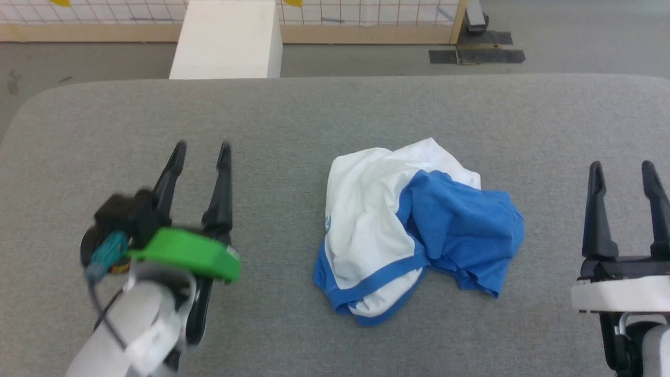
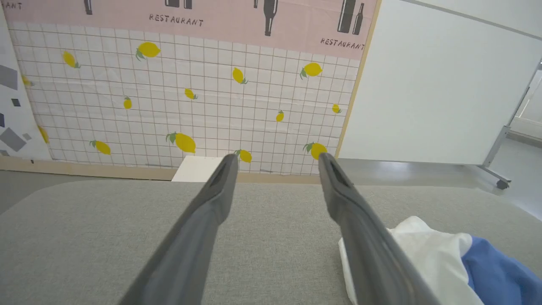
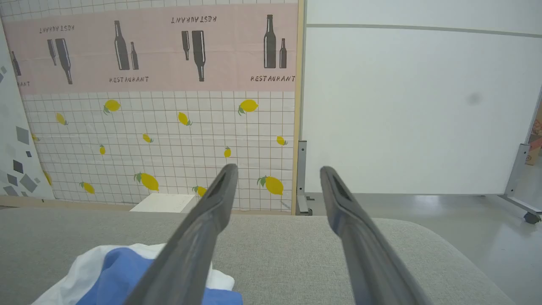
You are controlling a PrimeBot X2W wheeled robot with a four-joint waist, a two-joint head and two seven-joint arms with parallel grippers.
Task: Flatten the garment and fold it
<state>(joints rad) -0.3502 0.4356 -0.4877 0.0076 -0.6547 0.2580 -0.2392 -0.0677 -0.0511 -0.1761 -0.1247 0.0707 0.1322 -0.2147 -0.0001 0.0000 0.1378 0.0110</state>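
Observation:
The garment (image 1: 413,230), a white T-shirt with blue sleeves and blue hem trim, lies crumpled in a heap near the middle of the grey table (image 1: 335,110). My left gripper (image 1: 202,149) hovers well to its left, open, nothing between its fingers. My right gripper (image 1: 623,166) stands to the garment's right, also open and empty. In the left wrist view the garment (image 2: 436,258) shows at the lower right, beside the open left gripper (image 2: 277,159). In the right wrist view the garment (image 3: 110,271) lies at the lower left of the open right gripper (image 3: 277,169).
A white box (image 1: 227,39) stands on the floor just beyond the table's far edge. Behind it runs a tiled lemon-print partition (image 2: 190,97) and a white panel (image 3: 415,106) on wheeled feet. Grey padded surface extends on all sides of the garment.

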